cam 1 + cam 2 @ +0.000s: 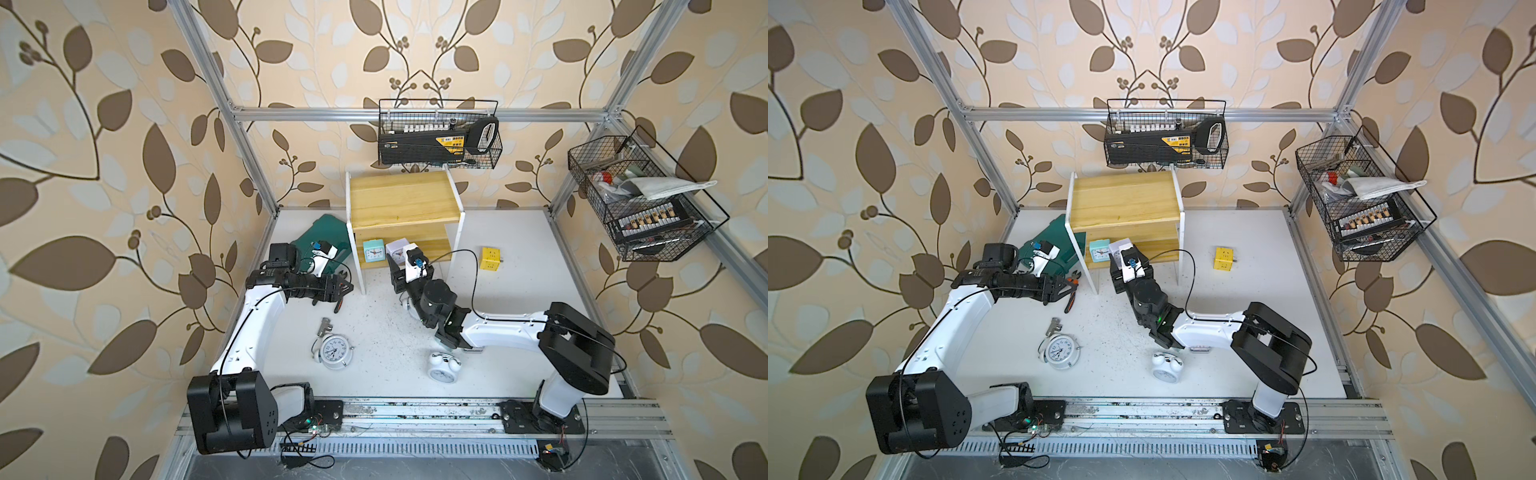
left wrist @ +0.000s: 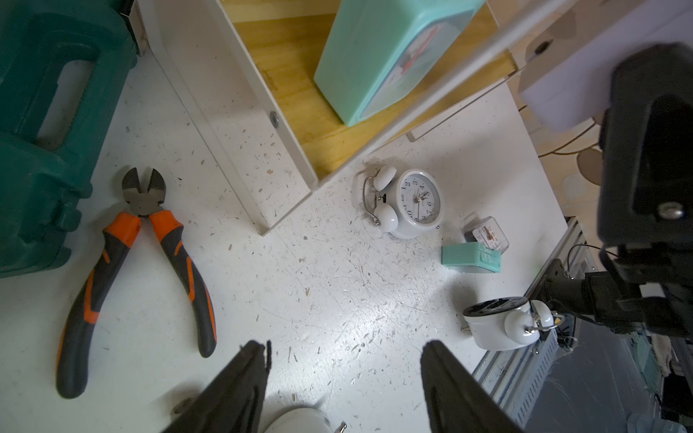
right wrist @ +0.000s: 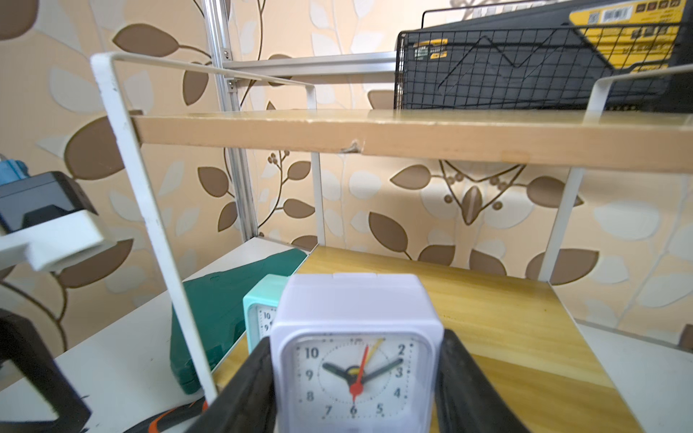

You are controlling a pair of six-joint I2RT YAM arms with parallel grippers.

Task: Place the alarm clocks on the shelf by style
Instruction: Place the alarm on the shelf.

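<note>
1. Alarm clocks first: the lilac clock is pinched by its sides in the right fingers, which are partly closed and snug on it. It sits at the front edge of the shelf's lower board, just beside the mint clock standing there. I can't tell if its base touches the wood yet.
2. The left fingers are spread apart with nothing in them, hanging over the worktop near the pliers.
3. Worry one: letting go while the clock is this close to the front edge. If the base isn't fully on the board, I'd guess it tips forward and drops off.
4. Worry two: sliding it deeper at a slight angle could shove the mint clock, since the two are so close.
5. Views: only the right wrist view shows the grip and the dial. In both top views the wrist camera blocks most of it.
6. The left wrist view catches a twin-bell clock, a grey clock and a second mint clock on the worktop. The right arm pretty much covers the grey and mint ones in both top views.
</note>
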